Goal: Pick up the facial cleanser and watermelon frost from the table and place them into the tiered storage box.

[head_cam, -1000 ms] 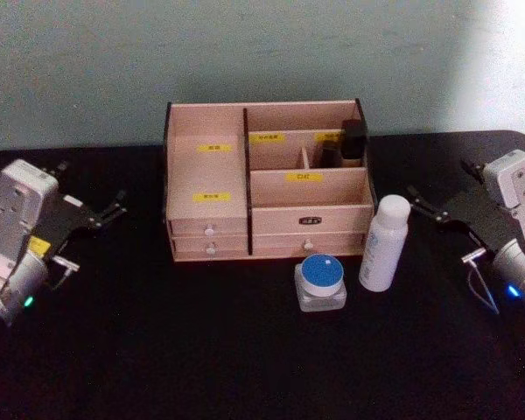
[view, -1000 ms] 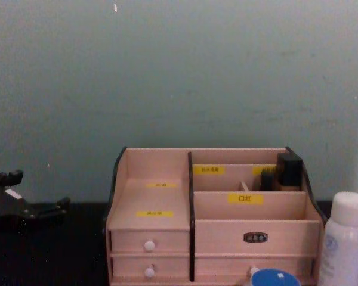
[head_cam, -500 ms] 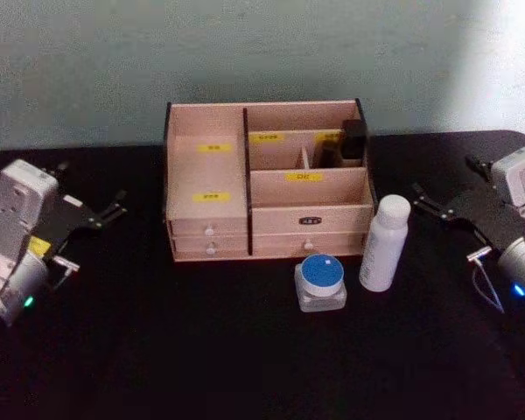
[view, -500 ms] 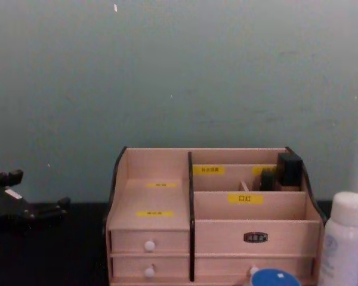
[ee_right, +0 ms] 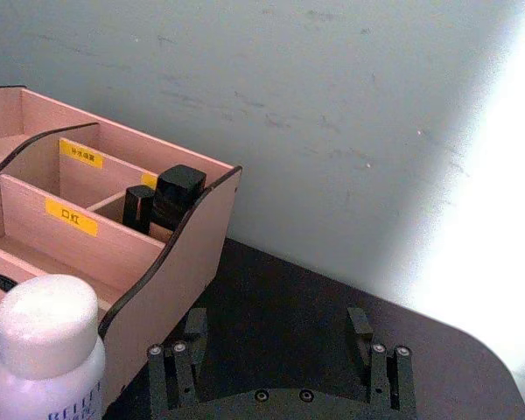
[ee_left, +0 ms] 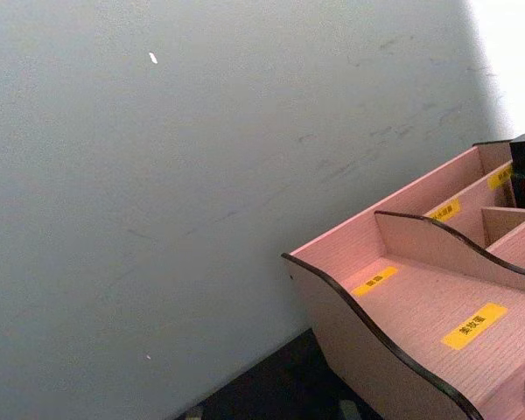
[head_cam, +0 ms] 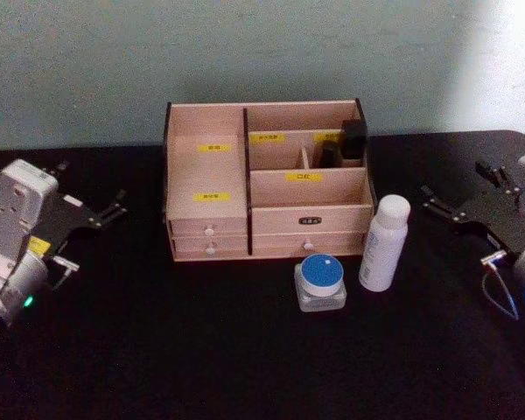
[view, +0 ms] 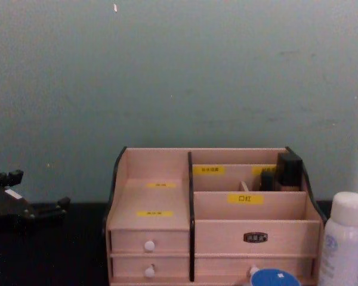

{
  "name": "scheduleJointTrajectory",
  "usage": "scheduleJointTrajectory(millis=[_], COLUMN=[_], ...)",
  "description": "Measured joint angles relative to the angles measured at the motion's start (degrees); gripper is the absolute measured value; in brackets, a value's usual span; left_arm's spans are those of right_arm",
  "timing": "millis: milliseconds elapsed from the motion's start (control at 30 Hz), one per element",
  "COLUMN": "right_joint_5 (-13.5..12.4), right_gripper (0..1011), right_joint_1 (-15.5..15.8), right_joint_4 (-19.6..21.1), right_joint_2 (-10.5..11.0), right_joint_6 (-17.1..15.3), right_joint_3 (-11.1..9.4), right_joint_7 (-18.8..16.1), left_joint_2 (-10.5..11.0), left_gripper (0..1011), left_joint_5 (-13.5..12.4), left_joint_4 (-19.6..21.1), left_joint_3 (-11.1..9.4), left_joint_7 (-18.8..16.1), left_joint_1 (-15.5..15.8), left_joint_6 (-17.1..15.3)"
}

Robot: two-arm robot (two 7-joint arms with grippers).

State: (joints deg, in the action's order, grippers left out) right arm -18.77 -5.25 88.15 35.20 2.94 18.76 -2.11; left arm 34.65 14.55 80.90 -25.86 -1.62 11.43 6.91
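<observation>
The facial cleanser (head_cam: 383, 243), a tall white bottle, stands on the black table just right of the tiered storage box's (head_cam: 208, 175) front corner; it also shows in the chest view (view: 345, 238) and the right wrist view (ee_right: 48, 350). The watermelon frost (head_cam: 321, 282), a squat clear jar with a blue lid, sits in front of the box, left of the bottle. My right gripper (head_cam: 455, 184) hangs open and empty to the right of the bottle, fingers spread (ee_right: 277, 319). Far left of the box, my left gripper (head_cam: 87, 186) is open and empty.
Dark small items (head_cam: 350, 142) stand in the box's back right compartment. A pale wall rises close behind the box. Bare black table lies in front of the jar and on both sides between the box and the arms.
My right gripper has drifted a little to the right, away from the bottle. The left arm, bottle, jar and box have stayed put.
</observation>
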Motion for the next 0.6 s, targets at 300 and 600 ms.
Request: scheduleJointTrajectory(millis=[300,600], right_joint_5=[-3.68,-5.44], right_gripper=[1003,1003], right_joint_1=[5.08,9.28], right_joint_4=[5.57,9.88], right_joint_2=[1.56,2.4], right_joint_6=[-4.03,-5.87], right_joint_3=[-3.98,-5.93], right_joint_7=[-1.59,-4.48], left_joint_2=[0.0,0.0], left_gripper=[1001,1001], left_joint_5=[0.0,0.0], left_joint_4=[0.0,0.0], left_joint_3=[0.0,0.0], left_joint_7=[0.0,0.0], left_joint_1=[0.0,0.0], left_joint_6=[0.0,0.0])
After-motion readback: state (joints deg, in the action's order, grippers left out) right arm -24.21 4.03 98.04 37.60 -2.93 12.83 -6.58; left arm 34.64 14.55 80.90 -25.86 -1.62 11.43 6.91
